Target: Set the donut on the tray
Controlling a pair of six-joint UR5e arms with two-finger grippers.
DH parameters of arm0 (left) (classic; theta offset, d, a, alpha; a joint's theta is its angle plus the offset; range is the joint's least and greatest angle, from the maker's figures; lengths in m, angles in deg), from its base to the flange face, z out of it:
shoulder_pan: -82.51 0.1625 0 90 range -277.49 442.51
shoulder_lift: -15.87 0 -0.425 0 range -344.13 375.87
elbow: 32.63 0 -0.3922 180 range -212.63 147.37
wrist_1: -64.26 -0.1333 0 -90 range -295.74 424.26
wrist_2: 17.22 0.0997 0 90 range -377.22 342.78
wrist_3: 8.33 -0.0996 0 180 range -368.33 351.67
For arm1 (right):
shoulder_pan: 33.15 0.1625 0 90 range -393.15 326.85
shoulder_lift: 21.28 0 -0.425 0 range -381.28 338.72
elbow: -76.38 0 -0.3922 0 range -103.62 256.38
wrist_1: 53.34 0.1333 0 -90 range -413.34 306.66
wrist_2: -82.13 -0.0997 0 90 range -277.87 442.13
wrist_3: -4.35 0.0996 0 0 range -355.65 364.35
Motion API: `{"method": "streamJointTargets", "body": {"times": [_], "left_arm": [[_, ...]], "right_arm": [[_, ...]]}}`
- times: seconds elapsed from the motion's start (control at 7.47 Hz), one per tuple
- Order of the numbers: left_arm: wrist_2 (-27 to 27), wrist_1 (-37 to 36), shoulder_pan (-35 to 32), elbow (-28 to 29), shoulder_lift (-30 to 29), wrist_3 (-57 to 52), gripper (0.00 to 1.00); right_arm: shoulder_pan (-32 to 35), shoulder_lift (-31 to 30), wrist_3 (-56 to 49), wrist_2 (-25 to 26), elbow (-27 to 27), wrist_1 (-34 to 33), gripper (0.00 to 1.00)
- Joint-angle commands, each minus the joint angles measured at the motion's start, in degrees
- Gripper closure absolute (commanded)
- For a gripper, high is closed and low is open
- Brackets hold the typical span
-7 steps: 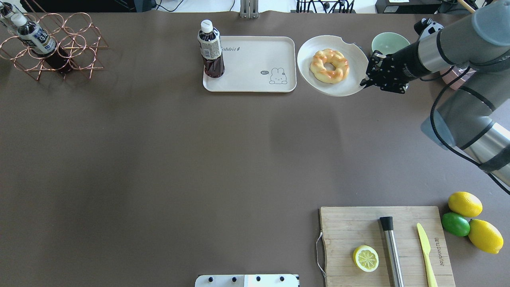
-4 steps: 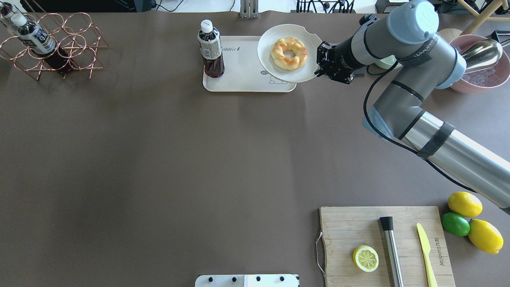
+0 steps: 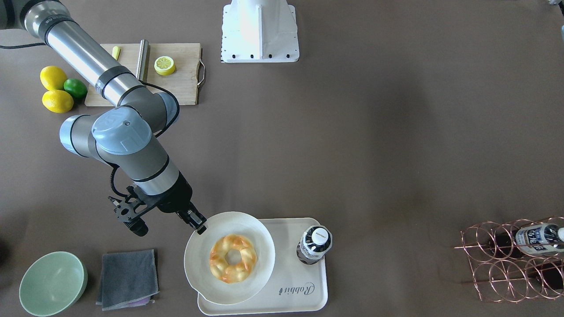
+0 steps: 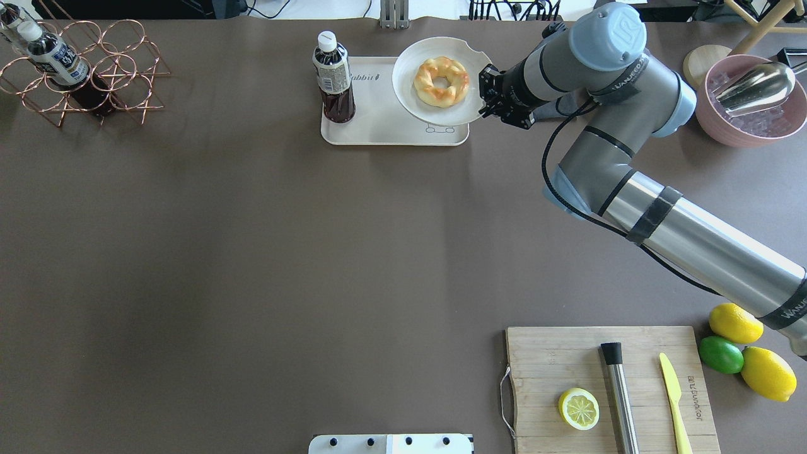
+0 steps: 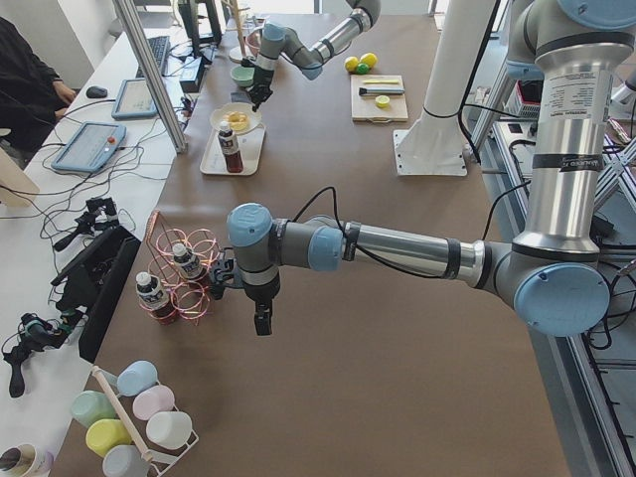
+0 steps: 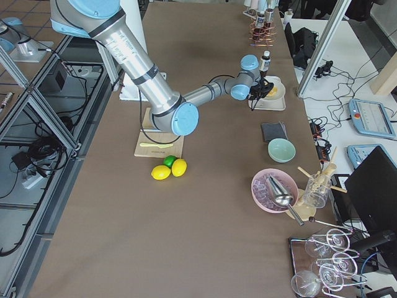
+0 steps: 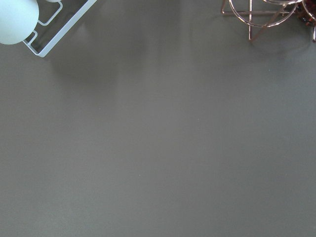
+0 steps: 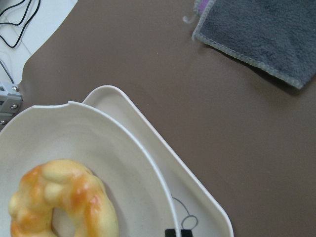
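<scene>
The donut (image 4: 441, 81) lies on a round off-white plate (image 4: 406, 69). My right gripper (image 4: 487, 94) is shut on the plate's right rim and holds it over the right half of the cream tray (image 4: 378, 123). In the front-facing view the donut (image 3: 232, 257) and plate (image 3: 202, 264) cover the tray's (image 3: 304, 290) left part. The right wrist view shows the donut (image 8: 64, 202) above the tray's corner (image 8: 197, 207). My left gripper (image 5: 260, 323) hangs over bare table near the wire rack; I cannot tell whether it is open.
A dark drink bottle (image 4: 333, 79) stands on the tray's left end. A grey cloth (image 3: 128, 277) and a green bowl (image 3: 53, 284) lie beside the tray. A pink bowl (image 4: 750, 101), a cutting board (image 4: 611, 384) and a copper wire rack (image 4: 82, 75) stand farther off.
My right gripper has carried the plate with the donut leftward, from the table beside the tray to over the tray's right half.
</scene>
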Motion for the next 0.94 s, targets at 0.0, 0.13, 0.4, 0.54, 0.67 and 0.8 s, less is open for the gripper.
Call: {"method": "streamJointTargets", "body": {"times": [0.0,0.13,0.4,0.54,0.67,0.8], "left_arm": [[0.0,-0.2,0.1,0.3,-0.7,0.1,0.02],[0.0,-0.2,0.1,0.3,-0.8,0.1,0.02],[0.0,-0.2,0.1,0.2,-0.9,0.1,0.02],[0.0,-0.3,0.1,0.2,-1.2,0.1,0.02],[0.1,-0.3,0.1,0.2,-1.3,0.1,0.02],[0.0,-0.3,0.1,0.2,-1.3,0.1,0.02]], "right_arm": [[-1.0,5.6,3.9,2.9,-7.2,0.0,1.0],[-1.2,6.3,4.1,4.1,-8.2,0.1,1.0],[-1.2,6.3,4.1,4.2,-8.3,0.2,1.0],[-1.3,6.3,4.1,4.2,-8.3,0.2,0.56],[-1.8,6.1,4.0,4.6,-8.7,0.3,0.01],[-2.5,6.2,4.0,6.1,-8.7,0.4,0.01]]}}
